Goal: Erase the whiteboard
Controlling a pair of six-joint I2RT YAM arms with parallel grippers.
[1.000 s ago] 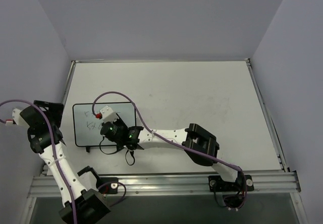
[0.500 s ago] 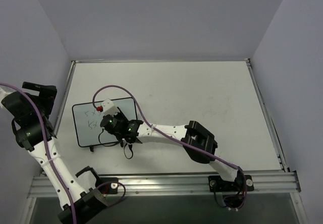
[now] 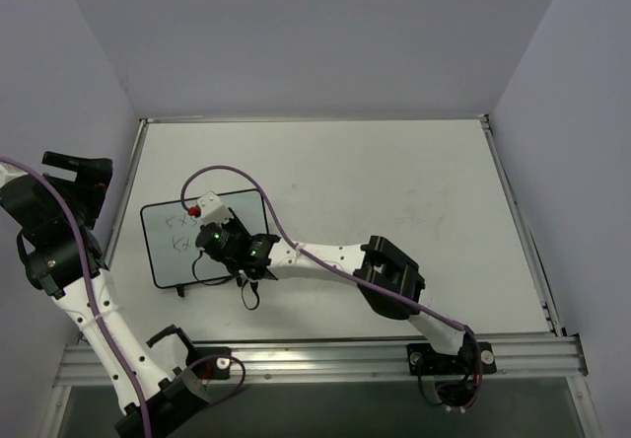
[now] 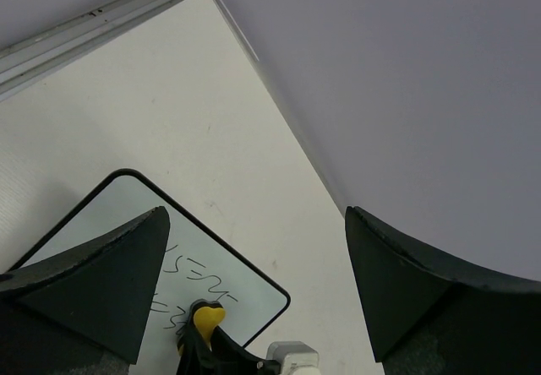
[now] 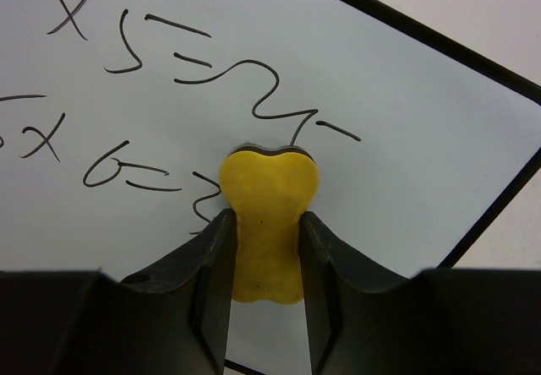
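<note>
Right claw (image 5: 264, 223) is clamped tight on a yellow eraser (image 5: 266, 223), fingers (image 5: 211, 265) pinching it at its narrow waist, one on each side. The eraser's rounded head is down against the whiteboard (image 5: 397, 130), a dark strip showing along its far edge, right under the tail of a long squiggle. And there's plenty of black writing (image 5: 211, 71) on that board: an X and some strokes along the upper row, more marks along the lower row running to the left of the eraser. The right-hand part of the glossy surface is bare out to the thin black frame (image 5: 423, 33). From overhead, the whiteboard lies flat on the left, near part of the counter (image 3: 394, 182), slightly skewed, with the right arm stretched from its base at the near right all the way across to it, wrist over the board's right half, a purple cable (image 3: 237, 183) looping above. Over on the other side, the left claw (image 4: 256, 214) hangs spread wide with nothing in it, raised off past the counter's left edge by the wall (image 3: 79, 83), its camera looking down on the board's corner.
</note>
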